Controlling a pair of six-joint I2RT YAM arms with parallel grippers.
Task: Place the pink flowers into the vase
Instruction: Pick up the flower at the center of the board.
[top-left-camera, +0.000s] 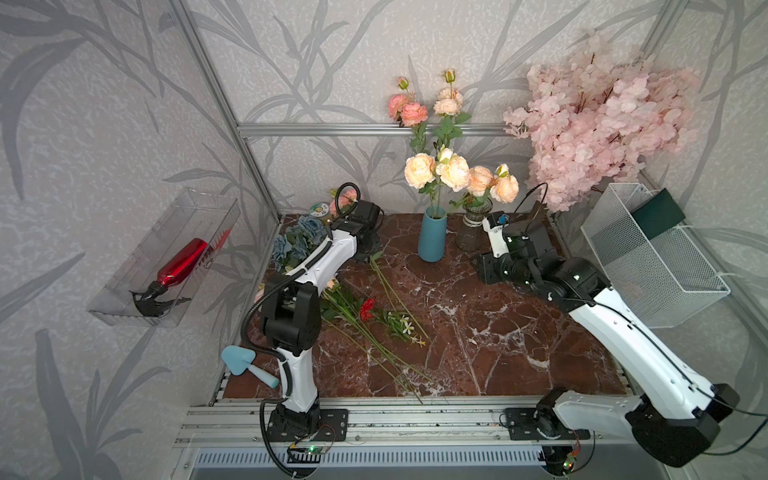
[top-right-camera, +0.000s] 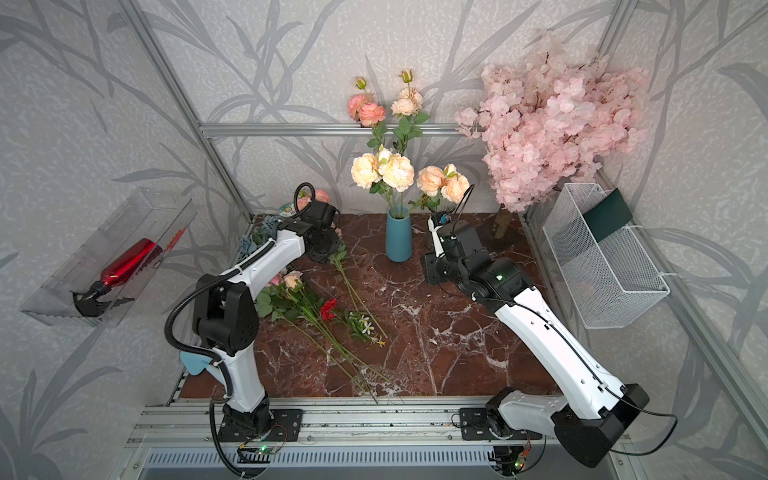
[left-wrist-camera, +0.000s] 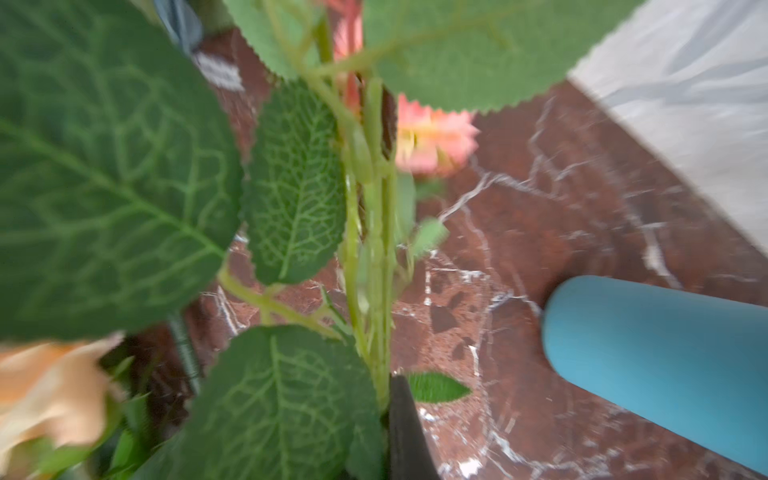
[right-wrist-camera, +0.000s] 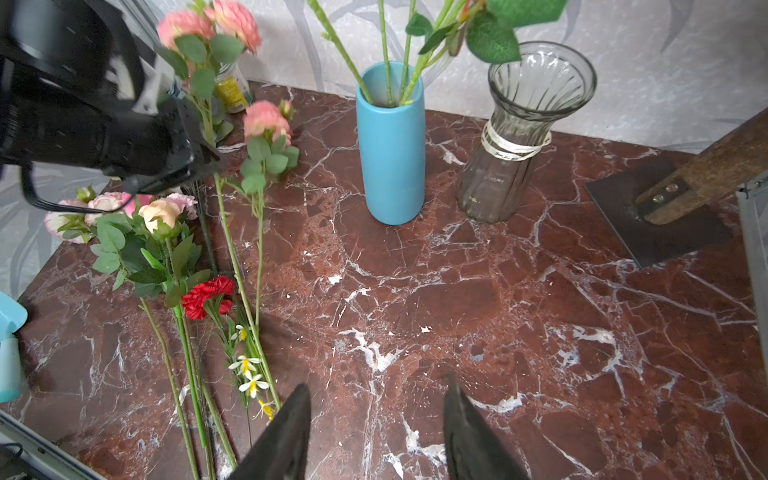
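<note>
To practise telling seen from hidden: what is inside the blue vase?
Several thin green stems stand in the blue vase, their peach rose heads above its rim. Its opaque wall hides their lower ends and any water.

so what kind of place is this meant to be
Probably a robot test cell dressed up as a flower-arranging bench. An aluminium frame holds wallpapered panels. A marble-look tabletop is strewn with artificial pink flowers, with a blue vase and a red spray bottle nearby.
</note>
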